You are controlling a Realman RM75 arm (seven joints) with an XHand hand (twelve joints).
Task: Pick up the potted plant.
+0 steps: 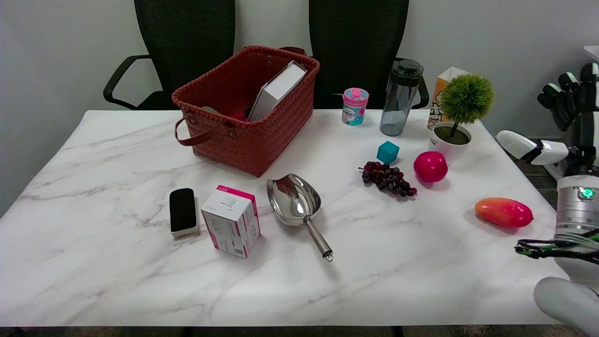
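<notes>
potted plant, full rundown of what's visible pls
The potted plant is a small artificial-looking tree: a round, spiky green ball on a thin dark stem, set in a white rounded pot filled with dark moss-like material. It stands upright near the far right edge of the table, apparently just in front of an orange-and-white carton; contact cannot be told. A pink apple lies just in front of it. Nothing grips it: the right hand hangs in the air to its right, apart from it.

We see a white, grey-veined marble table [117,262]. Nearest our black-and-white right hand [568,110], just beyond its fingertips, the potted plant [456,117] shows a green ball over a white pot. Farther from the fingers: a magenta apple [430,166], dark purple grapes [388,179], a teal cube [388,152], perhaps an orange-red mango [503,212], and a woven rust-red basket [252,135].
</notes>
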